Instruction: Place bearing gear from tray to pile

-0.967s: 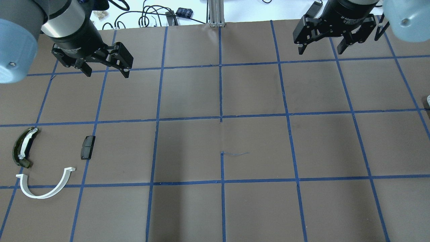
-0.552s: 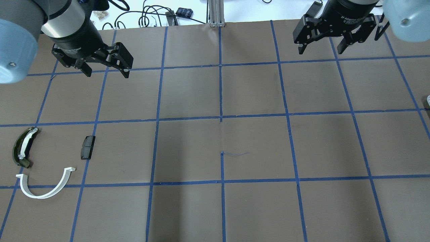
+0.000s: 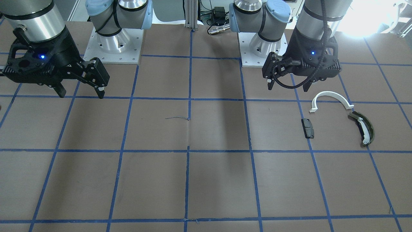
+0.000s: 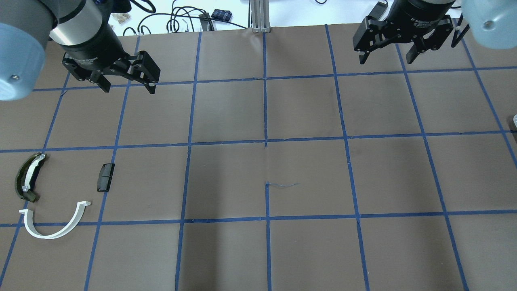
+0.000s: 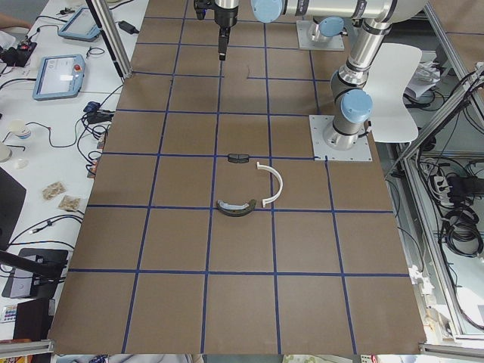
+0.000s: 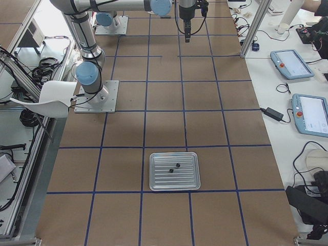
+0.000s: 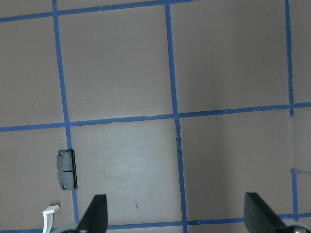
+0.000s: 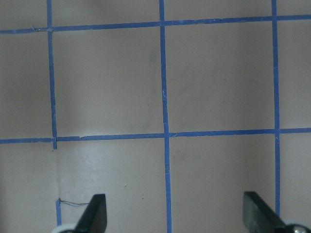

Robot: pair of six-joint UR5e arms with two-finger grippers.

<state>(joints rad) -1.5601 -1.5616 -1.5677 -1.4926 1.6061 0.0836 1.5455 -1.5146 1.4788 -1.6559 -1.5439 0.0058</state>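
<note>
The pile lies at the table's left: a white half-ring arc (image 4: 56, 227), a dark olive curved piece (image 4: 26, 178) with a white strip, and a small black block (image 4: 105, 177) (image 7: 67, 169). My left gripper (image 4: 128, 87) (image 3: 288, 86) hangs open and empty above the mat, farther from me than the pile. Over the far right of the table, my right gripper (image 4: 385, 61) (image 3: 81, 94) is also open and empty. The metal tray (image 6: 156, 182) shows only in the exterior right view, with two small dark parts (image 6: 178, 165) in it. I cannot tell which of them is the bearing gear.
The brown mat (image 4: 307, 109) is taped into blue squares. Cables and small devices (image 4: 181, 18) lie beyond its far edge beside an aluminium post (image 4: 260, 16). The two arm bases (image 3: 112, 42) stand at my side of the table. Tablets (image 6: 292, 64) rest on a side bench.
The right gripper has barely moved. The left gripper and the pile have not moved.
</note>
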